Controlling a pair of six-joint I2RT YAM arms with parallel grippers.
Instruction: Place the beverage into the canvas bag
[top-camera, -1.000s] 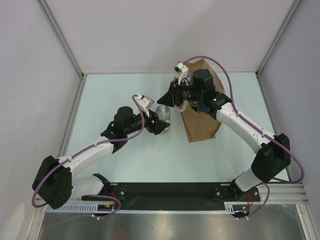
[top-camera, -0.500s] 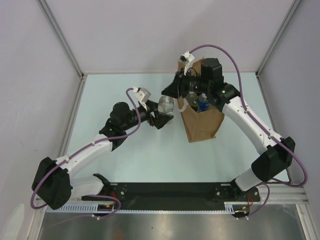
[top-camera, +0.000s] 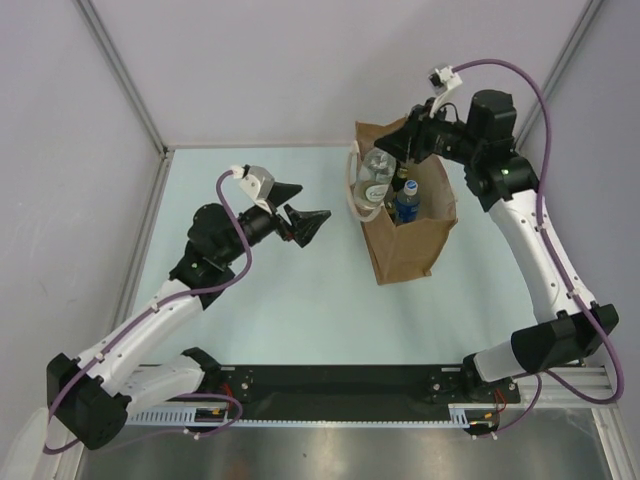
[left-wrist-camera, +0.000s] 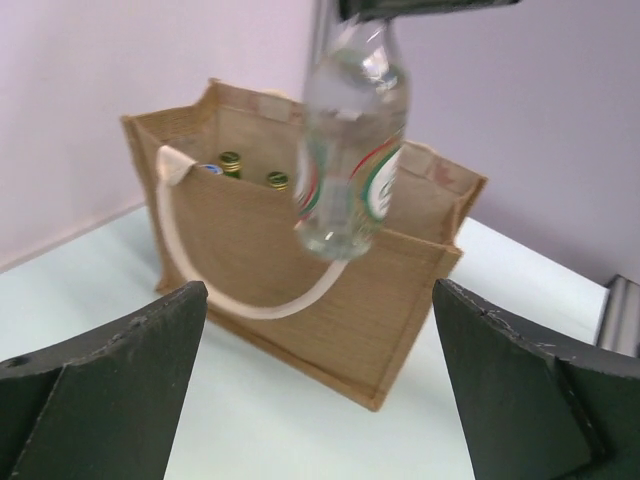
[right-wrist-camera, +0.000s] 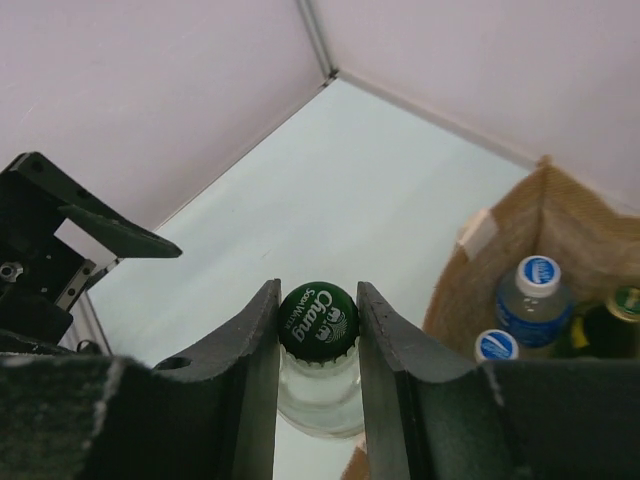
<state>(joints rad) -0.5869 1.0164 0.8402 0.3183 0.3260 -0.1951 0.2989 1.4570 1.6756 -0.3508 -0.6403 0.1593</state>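
Handover at the canvas bag (top-camera: 412, 252): the clear bottle (top-camera: 376, 178), a second earlier in the grasp of the left gripper (top-camera: 304, 209) just left of the bag, now hangs in the air by its green-capped neck from the right gripper (right-wrist-camera: 318, 305), over the bag's left rim. The left gripper lets go, its jaws now spread wide and empty, and its arm draws back to the left, well apart from the bag. The right arm, earlier crouched low over the bottle and hiding much of the bag, is now raised toward the far right, leaving the bag's mouth and the bottles inside (top-camera: 405, 205) open to view.
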